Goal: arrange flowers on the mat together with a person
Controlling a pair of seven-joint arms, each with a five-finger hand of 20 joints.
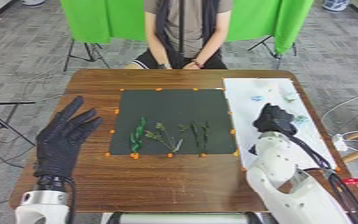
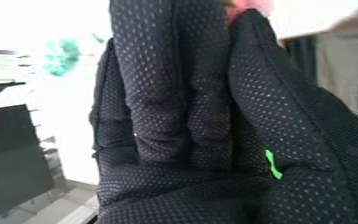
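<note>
1. Holds the left hand (image 1: 58,147) left of the mat (image 1: 171,107), fingers straight, slightly spread, aimed at the far side.
2. Bends the right arm over the white sheet (image 1: 246,117) beside the mat's right edge, the right hand (image 1: 276,120) pinching a pink thing (image 2: 252,5) between thumb and fingers.
3. Shows green stems (image 1: 137,136) on the mat's near half, long axes running near to far; slants the branching stem (image 1: 170,143) far-left to near-right.
4. Combines dotted black mesh, smooth dark matting, brown wooden surface (image 1: 158,190).

My head view looks forward and down over the worktop (image 1: 158,187); my right wrist view looks close along the right hand (image 1: 276,120), and both share the dark mat (image 1: 171,110)
</note>
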